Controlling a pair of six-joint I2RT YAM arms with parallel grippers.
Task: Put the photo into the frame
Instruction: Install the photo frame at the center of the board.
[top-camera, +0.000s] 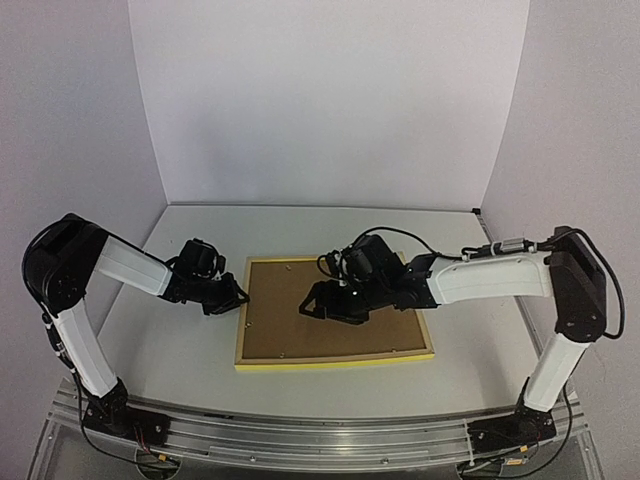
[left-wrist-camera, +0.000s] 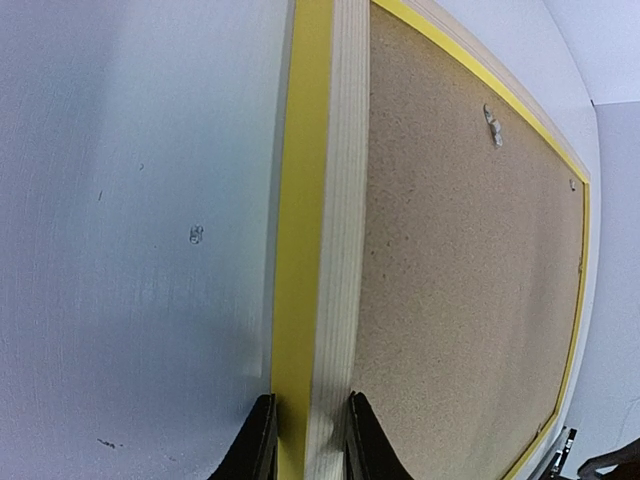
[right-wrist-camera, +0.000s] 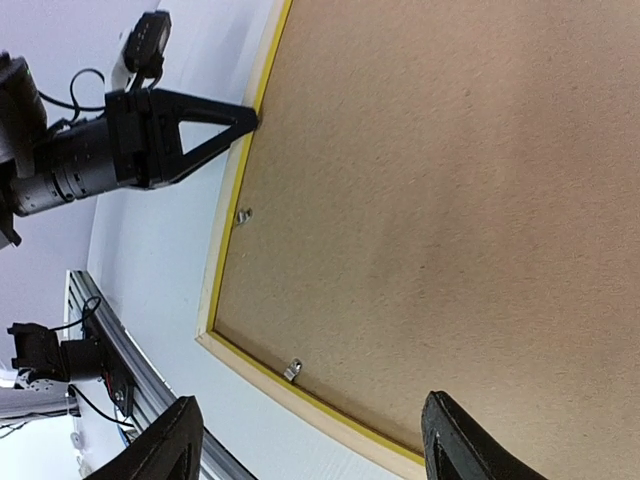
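The frame (top-camera: 335, 360) lies face down at the centre of the table (top-camera: 180, 360) — yellow edges, brown backing board (top-camera: 280, 315) uppermost. The left gripper (left-wrist-camera: 310, 448) is clamped on its left edge; the right gripper (right-wrist-camera: 310, 450) is wide apart above the board.

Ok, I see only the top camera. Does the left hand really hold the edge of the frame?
Observer: Yes. Its wrist camera shows the left hand with one finger on each side of the rim of the frame.
Operator: And the right hand, does it carry something?
Observer: No. The right hand is open above the brown backing board, with nothing between its fingers.
Operator: Is the board fastened?
Observer: I cannot tell, but small metal clips sit at its edge.
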